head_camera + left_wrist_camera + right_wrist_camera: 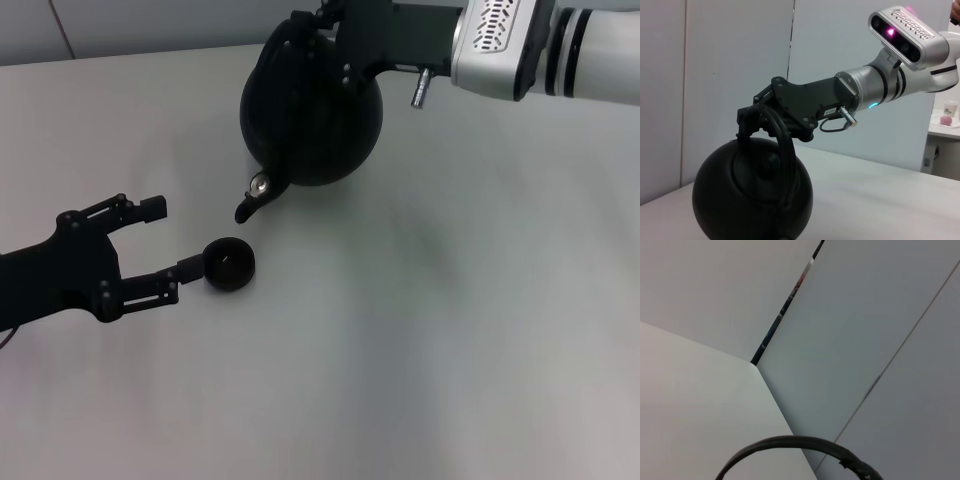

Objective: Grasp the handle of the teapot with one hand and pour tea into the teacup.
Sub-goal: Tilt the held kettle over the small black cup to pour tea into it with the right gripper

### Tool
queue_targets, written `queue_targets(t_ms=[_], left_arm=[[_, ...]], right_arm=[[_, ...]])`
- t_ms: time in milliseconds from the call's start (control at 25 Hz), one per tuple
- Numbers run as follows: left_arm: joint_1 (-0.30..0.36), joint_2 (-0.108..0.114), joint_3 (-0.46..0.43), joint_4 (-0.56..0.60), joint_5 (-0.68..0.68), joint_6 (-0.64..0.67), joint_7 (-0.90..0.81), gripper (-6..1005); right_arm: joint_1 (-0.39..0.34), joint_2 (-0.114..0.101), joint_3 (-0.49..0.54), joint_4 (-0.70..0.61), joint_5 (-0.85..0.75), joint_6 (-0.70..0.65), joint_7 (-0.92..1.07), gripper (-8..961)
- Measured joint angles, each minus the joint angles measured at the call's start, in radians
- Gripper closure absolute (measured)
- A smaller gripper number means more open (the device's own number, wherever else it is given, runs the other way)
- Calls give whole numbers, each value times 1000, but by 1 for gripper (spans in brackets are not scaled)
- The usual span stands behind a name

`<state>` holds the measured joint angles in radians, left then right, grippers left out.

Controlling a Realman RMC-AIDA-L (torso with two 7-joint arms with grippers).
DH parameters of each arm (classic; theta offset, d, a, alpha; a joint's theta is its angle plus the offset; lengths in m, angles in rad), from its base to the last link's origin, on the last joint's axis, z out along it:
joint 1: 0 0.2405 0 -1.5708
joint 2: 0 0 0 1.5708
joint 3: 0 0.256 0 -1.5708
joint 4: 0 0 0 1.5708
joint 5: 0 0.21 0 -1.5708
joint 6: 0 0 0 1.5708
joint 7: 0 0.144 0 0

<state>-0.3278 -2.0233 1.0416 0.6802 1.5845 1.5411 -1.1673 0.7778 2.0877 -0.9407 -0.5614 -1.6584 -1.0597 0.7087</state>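
I had my right gripper (pixel 757 122) closed around the handle (pixel 782 145) of the teapot (pixel 310 110), up at the top of the arch, and the pot was tipped over with its spout (pixel 255 198) pointing down toward the teacup (pixel 230 264). So the grasp was done and the tilt was well under way, by my reckoning. The spout's tip hung near the cup but a little to the far side of it, not clearly over the bowl, and I could see no stream of tea. I judged the pour itself was still ahead of me, then the setting down.

My left gripper (pixel 158 240) was held above the table (pixel 450 330) with its fingers spread apart, the nearer fingertip right against the cup's side, steadying it perhaps.

Much was hard to read. Black fingers on a black handle ran together from above, and my own arm covered the top of the pot. My right wrist camera caught only the pot's dark curved handle, wall and table edge. Whether the pot rested on the table or hung clear, I could not tell.
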Motion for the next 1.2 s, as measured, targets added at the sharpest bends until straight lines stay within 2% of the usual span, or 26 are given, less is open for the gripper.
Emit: queue_targets(t_ms=[200,360,1200], left_arm=[[-1,-2,0,3,0,-5,0,139],[-1,-2,0,2,0,-13,0,139],[-6,-1,-1,4,0,-23,-2,139]], right_arm=[[5,0,-27,-2,17,11,-17,860],[3,0,-102,-5,82,54,-40,861],[-14,-4,-162,-24,117,58,-43,863]])
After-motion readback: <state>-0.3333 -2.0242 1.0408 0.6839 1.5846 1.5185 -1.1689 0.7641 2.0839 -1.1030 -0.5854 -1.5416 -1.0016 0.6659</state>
